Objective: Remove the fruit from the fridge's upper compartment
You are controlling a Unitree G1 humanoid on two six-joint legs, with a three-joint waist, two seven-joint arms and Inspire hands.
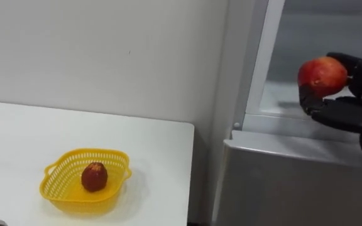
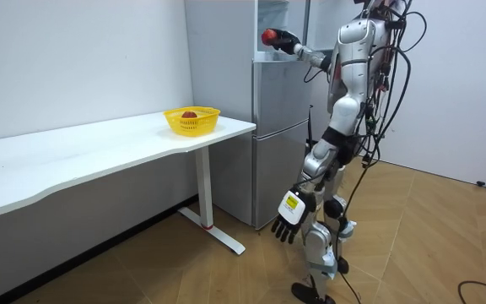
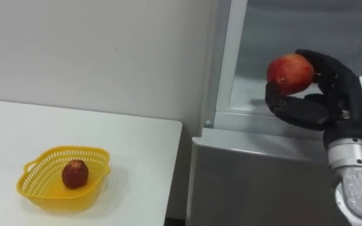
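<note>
My right hand (image 3: 322, 94) is raised in front of the open upper fridge compartment (image 3: 281, 56), its fingers curled round a red apple (image 3: 289, 73); hand (image 1: 347, 94) and apple (image 1: 321, 75) stand the same in the other eye view. The room view has this hand (image 2: 283, 40) holding the apple (image 2: 268, 36) at the fridge's (image 2: 268, 110) top opening. On the white table (image 1: 156, 163) to the left sits a yellow basket (image 1: 55, 185) with a dark red fruit (image 1: 94, 177) inside. My left hand (image 2: 288, 221) hangs at my side, fingers relaxed.
The closed grey lower fridge door (image 1: 281, 188) is below my right hand. The table's right edge (image 1: 190, 169) stands close to the fridge. I stand on a wooden floor (image 2: 412, 245) facing the fridge. A white wall (image 1: 105, 50) runs behind the table.
</note>
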